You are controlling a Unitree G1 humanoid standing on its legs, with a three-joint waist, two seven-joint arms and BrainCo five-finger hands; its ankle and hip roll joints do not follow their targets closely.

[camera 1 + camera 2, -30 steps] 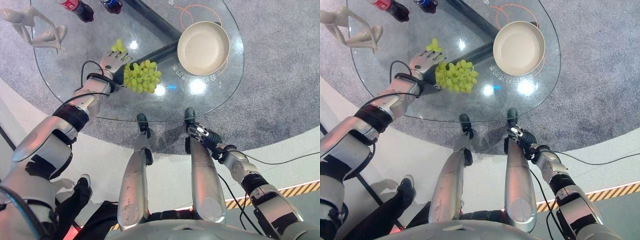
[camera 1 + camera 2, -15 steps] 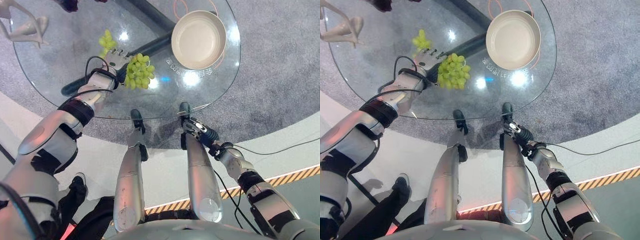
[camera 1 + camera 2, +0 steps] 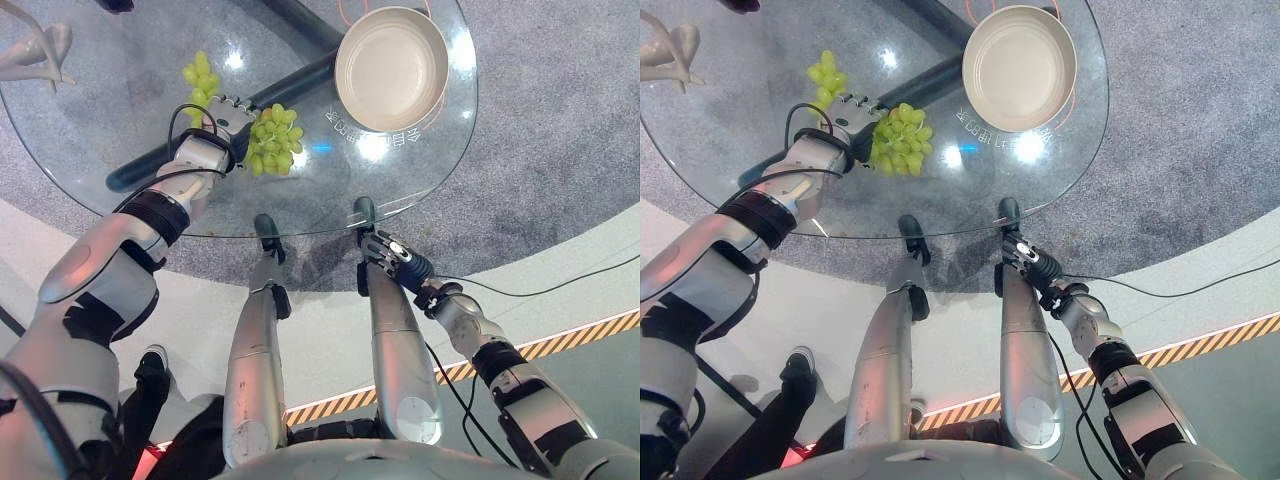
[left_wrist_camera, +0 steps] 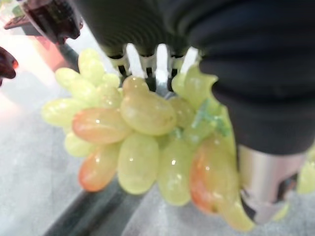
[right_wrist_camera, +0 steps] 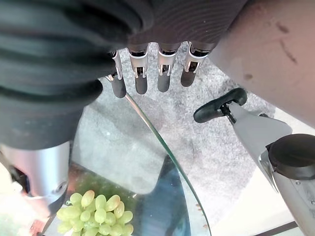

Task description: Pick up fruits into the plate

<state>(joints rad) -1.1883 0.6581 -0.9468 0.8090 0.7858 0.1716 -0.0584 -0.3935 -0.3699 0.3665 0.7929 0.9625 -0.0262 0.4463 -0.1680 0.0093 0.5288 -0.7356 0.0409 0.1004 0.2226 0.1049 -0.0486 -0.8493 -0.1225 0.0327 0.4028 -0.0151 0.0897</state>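
Right robot hand [image 3: 392,257]: nearest of all, low in the frame below the worktop's edge, fingers straight and slack, holding nothing; idle.
Glass worktop [image 3: 420,150]: round and clear, filling the upper half of the eye views, with a dark bar showing through it.
Left robot hand [image 3: 222,118]: upper left of centre, over the glass, pressed up against the grapes.
Big bunch of green grapes [image 3: 270,139]: on the glass just right of the left robot hand and touching it; in the wrist view the fruit [image 4: 147,147] packs in between fingers and thumb.
Left robot hand's state: fingers reach over the top of the bunch and the thumb comes in at the side, but whether it is closed around the grapes, and how firmly, I can't say.
What changed: a second ago the hand was higher beside the bunch; now it sits lower. The whole view has shifted too, so the camera moved.
Meaning: the lift and carry remain; whether the grasp does too, I can't say.
Small green grape cluster [image 3: 198,72]: further up-left, apart from the hand.
Round beige plate [image 3: 391,67]: upper right, empty, well apart from the bunch.
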